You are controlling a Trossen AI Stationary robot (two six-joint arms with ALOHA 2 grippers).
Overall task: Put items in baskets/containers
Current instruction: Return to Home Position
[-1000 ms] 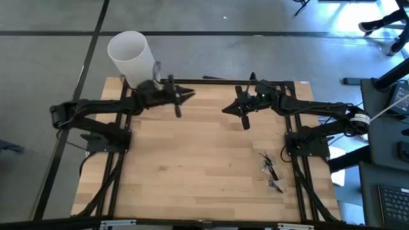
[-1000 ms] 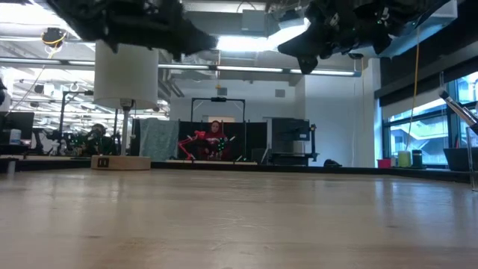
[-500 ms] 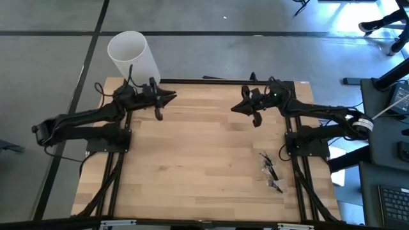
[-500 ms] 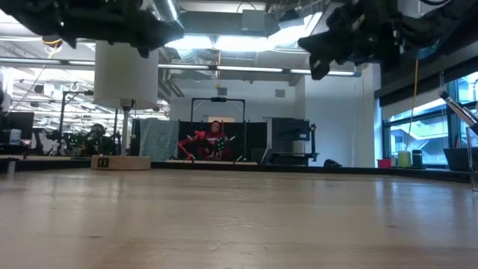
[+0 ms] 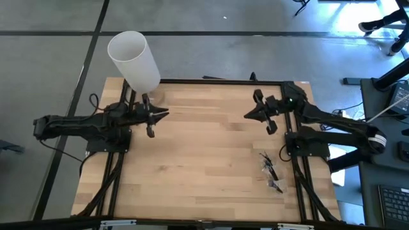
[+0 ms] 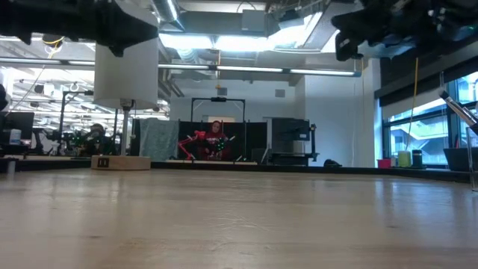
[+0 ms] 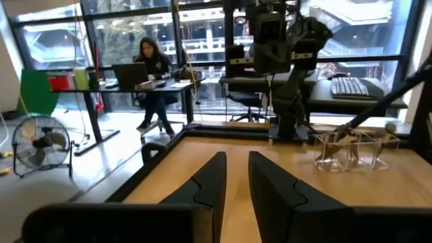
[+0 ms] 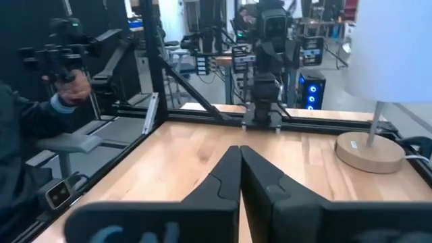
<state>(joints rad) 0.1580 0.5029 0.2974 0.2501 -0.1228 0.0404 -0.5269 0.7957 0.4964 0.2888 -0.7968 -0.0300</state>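
The clear container [image 5: 269,170] stands by the table's right edge, toward the near side, with thin dark brushes [image 5: 275,186] in and beside it. The left wrist view shows it as a see-through box [image 7: 351,150] with reddish-brown brush handles [image 7: 356,133] lying across its top. My left gripper [image 5: 165,115] hovers over the table's left part, fingers a narrow gap apart [image 7: 237,170], holding nothing. My right gripper [image 5: 248,115] hovers over the right part, farther back than the container, fingers shut and empty [image 8: 239,154].
A tall white cylinder [image 5: 133,57] on a round wooden base [image 8: 370,152] stands at the far left corner, just beyond my left gripper. Bare wood lies between the arms. People show in the room beyond the table [image 8: 40,108] [image 7: 152,64].
Both arms have drawn back from the far middle of the table. The left gripper went toward the left and near edges, the right gripper toward the right and near edges. The brushes and the container have stayed put.
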